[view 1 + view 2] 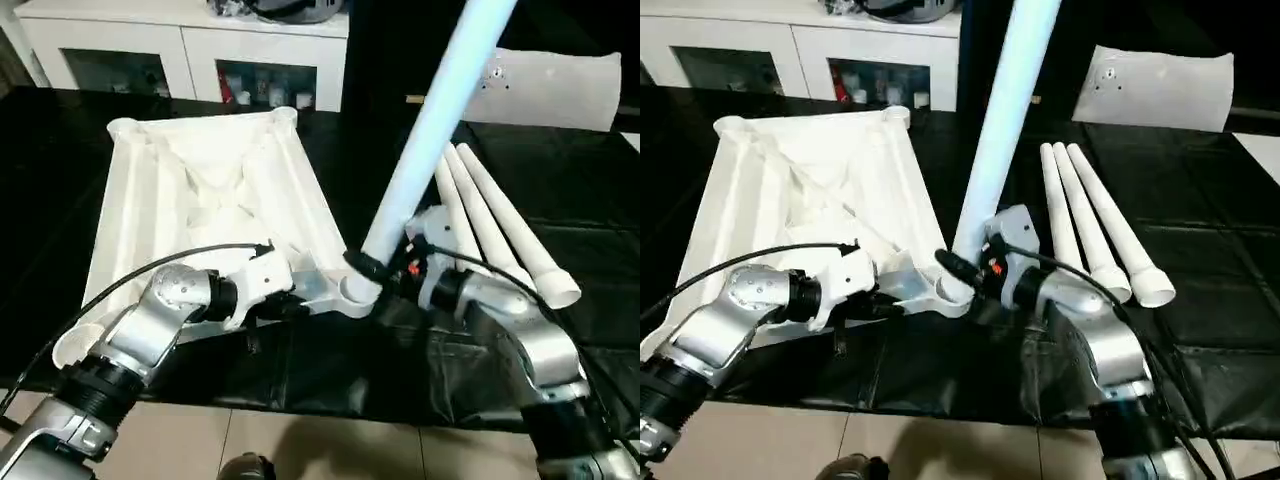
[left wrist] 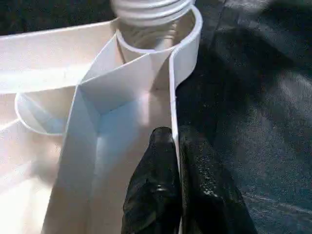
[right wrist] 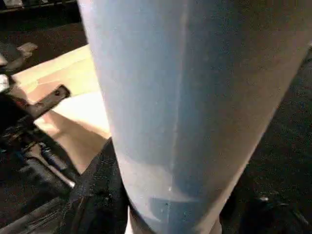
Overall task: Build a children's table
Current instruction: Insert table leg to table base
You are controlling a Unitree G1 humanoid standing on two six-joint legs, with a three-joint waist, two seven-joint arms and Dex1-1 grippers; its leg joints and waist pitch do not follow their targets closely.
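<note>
Both hands are working at the near corner socket of the upturned table top.

The table top is lying ribbed side up on the black surface, filling the left centre of the frame. The left hand is sitting at the top's near edge, lower centre, its fingers pinched shut on the thin rim wall just beside the corner socket. The right hand, directly right of that socket, is gripping a leg near its lower end, jaws about half open around it; the leg is held tilted just over the socket, rising toward the upper right. Three more legs are lying side by side on the surface, right of centre, behind the right hand.
</note>
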